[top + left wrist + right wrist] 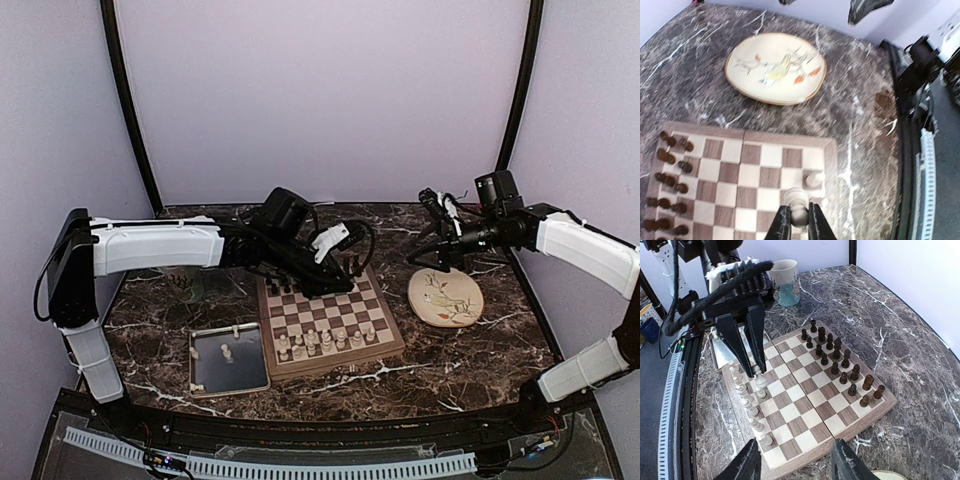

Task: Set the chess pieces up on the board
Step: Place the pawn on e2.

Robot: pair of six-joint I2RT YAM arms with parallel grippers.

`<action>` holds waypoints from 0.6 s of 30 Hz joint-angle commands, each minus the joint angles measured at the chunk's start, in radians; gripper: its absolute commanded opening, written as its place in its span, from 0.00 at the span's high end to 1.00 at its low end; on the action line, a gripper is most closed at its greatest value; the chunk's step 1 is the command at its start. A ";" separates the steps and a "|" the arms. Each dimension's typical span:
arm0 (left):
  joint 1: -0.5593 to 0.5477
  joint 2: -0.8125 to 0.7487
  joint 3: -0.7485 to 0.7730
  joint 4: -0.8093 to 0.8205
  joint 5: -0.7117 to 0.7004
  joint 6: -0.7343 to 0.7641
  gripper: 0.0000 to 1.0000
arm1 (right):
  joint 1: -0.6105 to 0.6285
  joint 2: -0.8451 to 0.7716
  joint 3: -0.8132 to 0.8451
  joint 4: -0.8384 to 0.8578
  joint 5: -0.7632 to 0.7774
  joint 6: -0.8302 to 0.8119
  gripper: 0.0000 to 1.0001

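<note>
– Dark marble table (pixel 470 350), chessboard (pixel 805 405) in the middle. What's the left gripper (pixel 799 220) up to?

– It's pinching a cream piece (pixel 795 197) at the near end of the board. Lifted or standing on its square, hard to say. The dark pieces (pixel 837 357) line the far end. The right gripper (pixel 797 467) hangs half open, holding nothing, near the plate (pixel 445 297).

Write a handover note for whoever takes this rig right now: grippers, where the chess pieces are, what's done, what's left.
Left gripper: shut on a cream piece at the white side of the board.
Right gripper: open, empty, by the floral plate.
Done: dark pieces stand in two rows; many cream pieces are on the board.
Left: place the held piece, then fetch the loose cream pieces from the grey tray.
</note>
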State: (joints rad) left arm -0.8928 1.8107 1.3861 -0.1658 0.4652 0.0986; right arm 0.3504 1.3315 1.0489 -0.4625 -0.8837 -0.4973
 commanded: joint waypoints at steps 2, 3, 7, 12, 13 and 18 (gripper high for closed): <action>-0.030 0.017 0.114 -0.281 -0.194 0.177 0.88 | -0.014 0.002 -0.026 0.062 0.035 0.034 0.52; -0.036 0.034 0.135 -0.308 -0.209 0.194 0.88 | -0.014 0.002 -0.029 0.066 0.037 0.034 0.52; -0.068 0.115 0.224 -0.412 -0.281 0.259 0.88 | -0.014 0.004 -0.034 0.070 0.047 0.033 0.52; -0.100 0.221 0.334 -0.510 -0.318 0.301 0.88 | -0.016 0.006 -0.036 0.065 0.056 0.023 0.52; -0.102 0.238 0.350 -0.522 -0.324 0.304 0.89 | -0.015 0.005 -0.038 0.064 0.059 0.020 0.52; -0.107 0.280 0.386 -0.551 -0.340 0.305 0.89 | -0.019 0.005 -0.042 0.066 0.054 0.016 0.52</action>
State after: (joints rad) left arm -0.9943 2.0979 1.7298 -0.6334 0.1566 0.3729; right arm 0.3378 1.3331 1.0218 -0.4252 -0.8303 -0.4770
